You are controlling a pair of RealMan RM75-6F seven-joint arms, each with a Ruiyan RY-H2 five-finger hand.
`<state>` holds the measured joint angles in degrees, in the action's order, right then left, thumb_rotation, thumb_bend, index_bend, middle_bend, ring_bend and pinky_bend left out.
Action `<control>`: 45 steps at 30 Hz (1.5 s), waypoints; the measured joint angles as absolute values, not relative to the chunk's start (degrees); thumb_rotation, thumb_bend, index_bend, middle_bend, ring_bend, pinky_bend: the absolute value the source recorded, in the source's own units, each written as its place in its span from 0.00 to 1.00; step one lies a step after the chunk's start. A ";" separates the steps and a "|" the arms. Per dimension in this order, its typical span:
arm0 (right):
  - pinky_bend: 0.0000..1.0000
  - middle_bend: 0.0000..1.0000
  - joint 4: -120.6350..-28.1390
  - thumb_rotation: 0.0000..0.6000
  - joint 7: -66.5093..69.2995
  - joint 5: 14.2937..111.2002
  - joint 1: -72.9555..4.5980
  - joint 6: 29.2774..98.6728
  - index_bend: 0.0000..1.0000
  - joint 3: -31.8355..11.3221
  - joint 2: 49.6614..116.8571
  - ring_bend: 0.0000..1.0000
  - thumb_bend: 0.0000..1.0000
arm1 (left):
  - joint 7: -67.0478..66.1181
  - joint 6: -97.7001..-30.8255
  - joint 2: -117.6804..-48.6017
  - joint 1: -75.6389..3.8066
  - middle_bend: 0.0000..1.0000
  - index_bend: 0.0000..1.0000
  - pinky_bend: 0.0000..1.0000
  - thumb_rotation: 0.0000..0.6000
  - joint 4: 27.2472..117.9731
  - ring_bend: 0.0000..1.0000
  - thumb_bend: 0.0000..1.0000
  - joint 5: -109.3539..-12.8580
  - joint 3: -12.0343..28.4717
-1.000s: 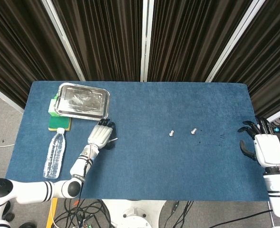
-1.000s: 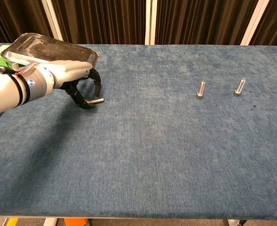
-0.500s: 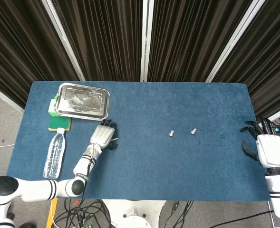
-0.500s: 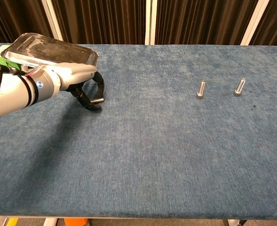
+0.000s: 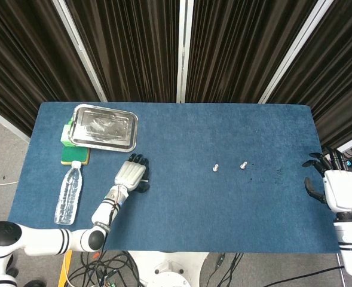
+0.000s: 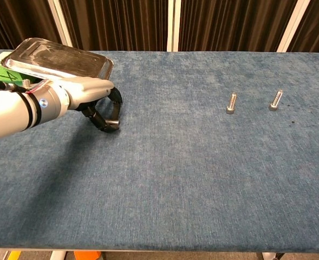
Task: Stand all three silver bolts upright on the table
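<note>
Two silver bolts stand upright on the blue table: one [image 5: 215, 168] [image 6: 231, 102] near the middle, the other [image 5: 243, 164] [image 6: 275, 100] just to its right. My left hand [image 5: 132, 175] [image 6: 94, 100] is low on the cloth at centre-left, below the tray. Its dark fingers [image 6: 113, 111] curl down until their tips touch the table. The third bolt lies partly hidden under those fingers, and no frame shows whether it is held. My right hand [image 5: 336, 186] hangs off the table's right edge with fingers spread and nothing in it. It is out of the chest view.
A metal tray [image 5: 103, 127] [image 6: 53, 57] rests on a green block [image 5: 66, 134] at the back left. A clear water bottle [image 5: 69, 193] lies near the left edge. Dark curtains hang behind the table.
My left hand slid toward the near edge and slightly right, and its fingers closed over the lying bolt, which showed more beside them before. My right hand drew slightly away from the table's edge.
</note>
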<state>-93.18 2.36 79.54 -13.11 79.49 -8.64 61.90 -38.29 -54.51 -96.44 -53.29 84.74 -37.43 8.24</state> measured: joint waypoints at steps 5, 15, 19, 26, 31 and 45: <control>0.00 0.22 -93.40 1.00 2.19 79.37 -12.91 79.62 0.37 -8.76 61.87 0.00 0.38 | -38.01 -55.20 -96.91 -53.10 0.15 0.50 0.00 0.95 83.82 0.02 0.34 -37.95 8.01; 0.00 0.22 -93.58 1.00 2.04 79.42 -12.65 79.71 0.37 -8.84 61.92 0.00 0.38 | -37.14 -55.54 -97.58 -52.56 0.15 0.52 0.00 1.00 82.91 0.02 0.34 -38.84 7.72; 0.00 0.22 -93.86 1.00 1.89 79.46 -12.60 79.83 0.37 -8.94 61.88 0.00 0.38 | -36.33 -55.55 -97.99 -52.37 0.16 0.53 0.00 1.00 82.65 0.02 0.36 -39.30 8.05; 0.00 0.22 -94.31 1.00 1.62 79.11 -12.30 80.17 0.37 -9.23 61.61 0.00 0.38 | -33.38 -55.84 -98.01 -51.69 0.16 0.55 0.00 1.00 82.96 0.02 0.37 -41.05 9.21; 0.00 0.22 -94.35 1.00 1.67 79.06 -12.25 80.03 0.37 -9.26 61.61 0.00 0.38 | -28.91 -55.28 -97.31 -50.70 0.16 0.55 0.00 1.00 83.90 0.02 0.37 -42.32 10.41; 0.00 0.22 -94.84 1.00 1.23 79.17 -12.04 80.16 0.37 -9.31 61.55 0.00 0.38 | -8.94 -52.30 -99.24 -46.30 0.16 0.54 0.00 1.00 77.44 0.02 0.37 -51.54 12.95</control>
